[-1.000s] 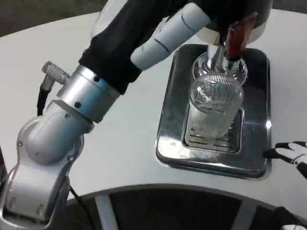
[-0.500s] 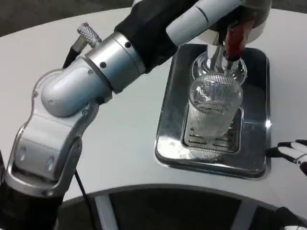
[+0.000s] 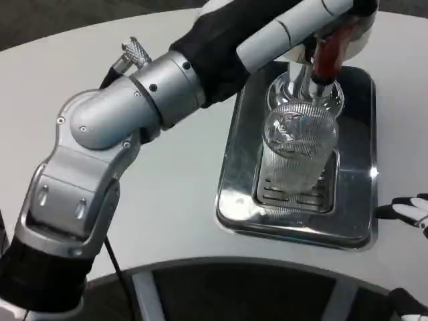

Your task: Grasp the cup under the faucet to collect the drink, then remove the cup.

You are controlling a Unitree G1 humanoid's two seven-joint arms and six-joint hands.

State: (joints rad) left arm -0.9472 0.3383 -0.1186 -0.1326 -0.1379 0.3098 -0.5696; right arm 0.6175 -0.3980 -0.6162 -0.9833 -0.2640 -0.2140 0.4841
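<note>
On the left, the robot's silver left forearm [image 3: 114, 127] rises from the near left corner and reaches across the white surface [image 3: 167, 200] toward the far right, its black sleeve and white left hand [image 3: 294, 30] ending up at the top of the drink dispenser; the fingers there are not clamped on the red tap lever [image 3: 328, 53], but whether they are apart I cannot tell, since the hand runs off the top edge. Right of the arm lies the shiny rectangular steel drip tray [image 3: 234, 194], and on its slotted grate stands the clear ribbed glass cup [image 3: 297, 154], upright, directly below the chrome faucet spout [image 3: 314, 90] and apart from both hands. The cup looks rigid, thin-walled and breakable; its vertical ribs should give some purchase, but glass is slick, more so if wet, and it will be heavier and prone to slopping once filled. The sensible hold is around the middle of the ribbed wall from the open right side, firm but not crushing, keeping it level and lifting clear of the spout before drawing it away. At the far right edge, the white and black right hand [image 3: 408, 212] rests near the tray's near right corner, holding nothing, its visible fingers apart.
</note>
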